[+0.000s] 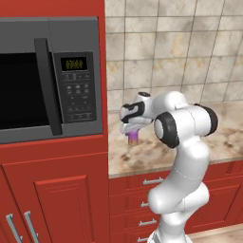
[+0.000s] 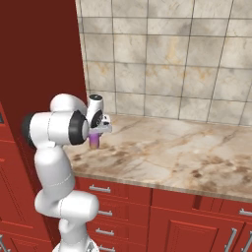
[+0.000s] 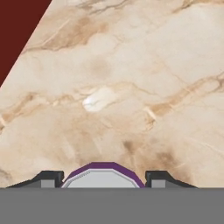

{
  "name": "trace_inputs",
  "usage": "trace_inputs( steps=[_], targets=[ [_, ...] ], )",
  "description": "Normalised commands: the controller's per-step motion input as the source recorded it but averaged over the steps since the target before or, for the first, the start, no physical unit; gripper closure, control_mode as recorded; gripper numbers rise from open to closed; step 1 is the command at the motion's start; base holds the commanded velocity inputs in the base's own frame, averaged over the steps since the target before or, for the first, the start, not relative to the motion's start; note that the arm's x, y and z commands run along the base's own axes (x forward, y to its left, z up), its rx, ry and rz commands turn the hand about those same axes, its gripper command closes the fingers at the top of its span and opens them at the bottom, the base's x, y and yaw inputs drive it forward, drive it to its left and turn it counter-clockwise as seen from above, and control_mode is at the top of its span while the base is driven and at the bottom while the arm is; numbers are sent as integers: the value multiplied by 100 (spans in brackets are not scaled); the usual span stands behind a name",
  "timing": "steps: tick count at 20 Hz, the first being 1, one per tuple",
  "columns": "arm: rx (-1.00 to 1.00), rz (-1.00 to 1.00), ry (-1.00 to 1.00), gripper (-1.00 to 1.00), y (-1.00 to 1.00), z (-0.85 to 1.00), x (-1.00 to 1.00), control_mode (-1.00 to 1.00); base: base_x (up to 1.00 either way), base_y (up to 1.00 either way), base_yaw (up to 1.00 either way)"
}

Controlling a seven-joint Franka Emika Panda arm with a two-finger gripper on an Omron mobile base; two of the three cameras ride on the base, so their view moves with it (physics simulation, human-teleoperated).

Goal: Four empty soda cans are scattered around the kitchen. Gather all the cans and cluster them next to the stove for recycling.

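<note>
Beige marbled stone made up the counter [image 2: 167,147] where we worked, backed by tan tiled wall [image 2: 162,54] and edged on one side by a tall red cabinet [image 1: 52,190] holding a grey built-in microwave with a lit display [image 1: 47,76]. Red drawers with silver handles [image 2: 101,189] ran below the slab.

We had the arm's two-finger gripper [image 3: 103,178] brought down over a small purple soda can with a silvery top [image 3: 103,175], which stood upright on the counter just beside the cabinet wall. From the hand view the can's lid sat squarely between the two dark fingertips [image 3: 48,177], and the jaws appeared clenched on the can's upper sides, though the contact itself lay at the picture's very edge, so we could not be fully sure of it. From the base views the purple body [image 1: 134,138] showed just under the hand, its foot seemingly resting on the stone.

We judged the can empty and therefore very light, so weight would be no trouble. Its thin metal wall would dent under a hard squeeze, and its smooth round skin could slip or swivel in flat pads. The best hold, we thought, was across the full width, a little below the stiff rim, with the can kept upright and centred between the jaws. The stove was not visible from this spot.
</note>
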Motion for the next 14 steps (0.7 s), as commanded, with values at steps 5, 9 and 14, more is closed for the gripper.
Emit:
trace_inputs(
  steps=[5, 9, 14],
  targets=[
    [1, 0, -3, 100, -3, 57, -16, -100, 0, 0, 0],
    [1, 0, -2, 100, -6, 67, -21, -100, 0, 0, 0],
    [1, 0, 0, 100, -10, 65, -20, -100, 0, 0, 0]
  ],
)
